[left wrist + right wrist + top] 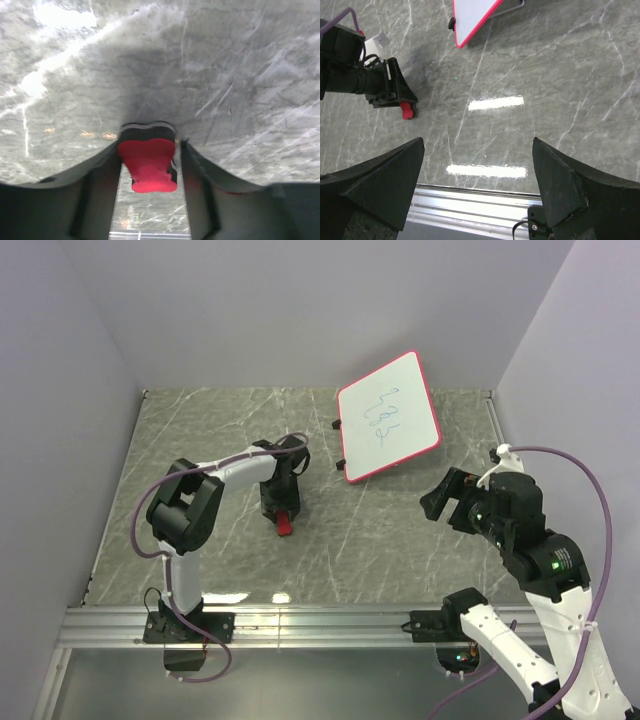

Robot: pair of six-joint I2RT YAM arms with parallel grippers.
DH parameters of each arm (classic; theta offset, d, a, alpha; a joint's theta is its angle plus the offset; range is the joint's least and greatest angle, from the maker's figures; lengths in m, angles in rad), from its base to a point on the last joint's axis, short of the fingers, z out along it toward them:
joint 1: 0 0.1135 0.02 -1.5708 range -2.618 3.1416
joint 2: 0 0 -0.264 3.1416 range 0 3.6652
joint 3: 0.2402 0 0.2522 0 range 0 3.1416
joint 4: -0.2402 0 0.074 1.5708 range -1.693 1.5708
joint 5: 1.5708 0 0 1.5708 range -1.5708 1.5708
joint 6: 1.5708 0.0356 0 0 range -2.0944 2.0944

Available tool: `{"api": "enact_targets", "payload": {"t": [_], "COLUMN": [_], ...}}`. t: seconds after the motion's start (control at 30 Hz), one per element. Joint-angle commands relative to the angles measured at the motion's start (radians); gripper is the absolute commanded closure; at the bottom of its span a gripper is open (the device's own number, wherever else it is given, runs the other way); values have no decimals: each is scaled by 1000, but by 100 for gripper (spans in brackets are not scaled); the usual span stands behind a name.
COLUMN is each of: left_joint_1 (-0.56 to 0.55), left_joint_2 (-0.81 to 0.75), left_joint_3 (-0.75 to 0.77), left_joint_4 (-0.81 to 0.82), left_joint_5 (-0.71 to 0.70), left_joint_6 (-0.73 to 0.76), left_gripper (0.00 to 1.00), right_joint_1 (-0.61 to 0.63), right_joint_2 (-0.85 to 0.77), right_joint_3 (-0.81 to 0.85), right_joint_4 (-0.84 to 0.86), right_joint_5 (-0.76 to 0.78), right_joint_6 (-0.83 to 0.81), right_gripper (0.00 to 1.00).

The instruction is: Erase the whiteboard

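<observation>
Whiteboard point(388, 418) scribble unreadable; left pincer point(150, 147) straddles red eraser point(285, 525), grip unclear; right pincer point(477, 144) wide open.

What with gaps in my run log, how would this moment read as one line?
left fingers: closing on red eraser | right fingers: open, empty | whiteboard: scribbled, not yet erased

a grey marbled table point(380, 540) is sitting between pale lilac walls point(300, 310), and a silver metal rail point(320, 625) is running along its near edge.
</observation>
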Motion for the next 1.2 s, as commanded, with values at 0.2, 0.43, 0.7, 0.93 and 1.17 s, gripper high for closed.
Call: {"api": "enact_targets", "payload": {"t": [0.2, 0.43, 0.7, 0.93, 1.17], "left_joint_1": [1, 1, 33, 83, 56], "left_joint_2": [-35, -60, 216, 373, 378], "left_joint_3": [-39, 60, 803, 992, 902], "left_joint_4": [158, 103, -82, 101, 381], "left_joint_5": [20, -3, 29, 296, 442], "left_joint_6": [13, 71, 215, 165, 145], "left_gripper": [85, 100, 100, 100, 100], "right_joint_1": [7, 6, -29, -259, -351], "right_joint_2": [10, 41, 174, 516, 786], "right_joint_3": [-32, -39, 53, 232, 433], "right_joint_4": [27, 72, 164, 300, 380], "right_joint_5": [29, 15, 5, -141, -182], "right_joint_6": [-26, -15, 23, 137, 167], "right_gripper": [5, 5, 7, 10, 12]}}
